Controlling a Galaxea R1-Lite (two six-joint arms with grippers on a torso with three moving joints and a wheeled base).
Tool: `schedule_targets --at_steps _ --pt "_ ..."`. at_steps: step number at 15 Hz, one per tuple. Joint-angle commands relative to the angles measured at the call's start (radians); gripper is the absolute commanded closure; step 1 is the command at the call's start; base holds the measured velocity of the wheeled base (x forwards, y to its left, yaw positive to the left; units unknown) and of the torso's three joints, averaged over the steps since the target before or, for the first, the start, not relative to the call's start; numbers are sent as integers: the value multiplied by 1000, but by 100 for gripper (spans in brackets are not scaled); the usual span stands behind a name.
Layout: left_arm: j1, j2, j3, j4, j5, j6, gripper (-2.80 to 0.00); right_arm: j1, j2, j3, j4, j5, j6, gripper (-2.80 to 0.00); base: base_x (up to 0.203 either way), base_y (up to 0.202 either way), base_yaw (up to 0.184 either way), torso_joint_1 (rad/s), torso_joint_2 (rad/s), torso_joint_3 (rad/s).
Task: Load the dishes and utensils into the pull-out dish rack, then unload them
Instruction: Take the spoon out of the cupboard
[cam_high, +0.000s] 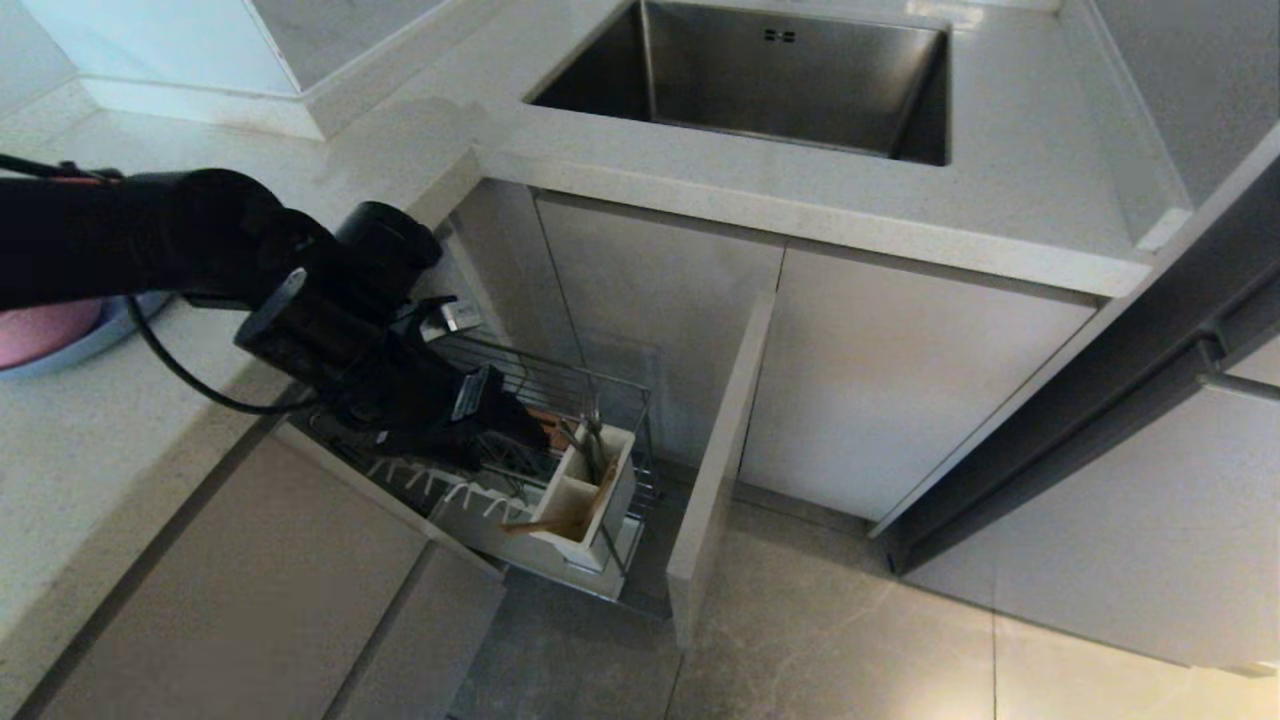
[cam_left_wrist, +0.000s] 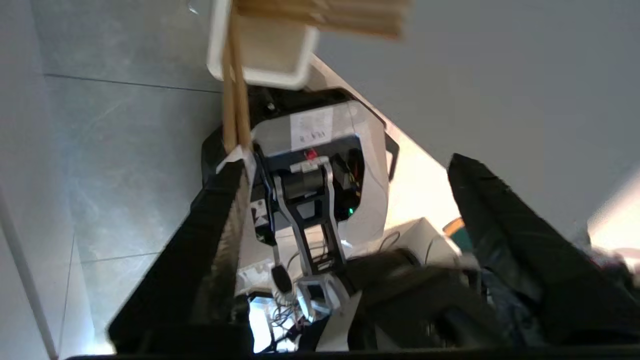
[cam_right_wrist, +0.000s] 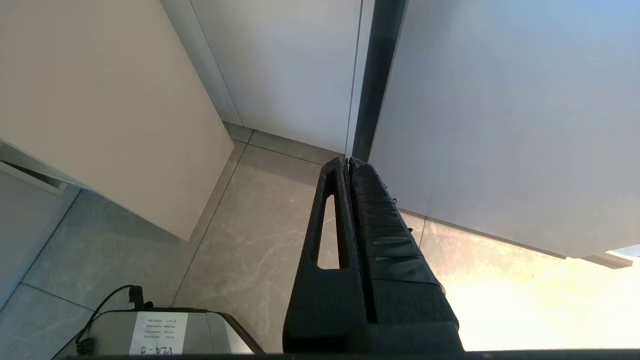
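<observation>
My left gripper (cam_left_wrist: 345, 165) jaws wide, chopsticks (cam_left_wrist: 235, 100) against one fingertip, utensil box (cam_high: 585, 495) just beyond; right gripper (cam_right_wrist: 348, 167) closed.

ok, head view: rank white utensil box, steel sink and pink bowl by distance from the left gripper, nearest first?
Measured from the left gripper, open over the pull-out rack:
1. White two-compartment utensil box, just beside it in the rack.
2. Round pink plastic bowl, on the counter's far left.
3. Steel sink, up behind the counter.
</observation>
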Motion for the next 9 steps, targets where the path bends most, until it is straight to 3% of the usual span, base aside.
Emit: schedule_targets --at_steps 1,5,9 --pt "-4 62 -7 -9 11 -16 -280 0 1 0 0 0 0 0 0 0 0 0 0 0" --pt "-7 141 -11 -113 102 -82 -280 0 1 0 1 0 0 0 0 0 0 0 0 0" --pt "-23 215 -45 -214 122 -89 -280 0 1 0 0 0 0 0 0 0 0 0 0 0"
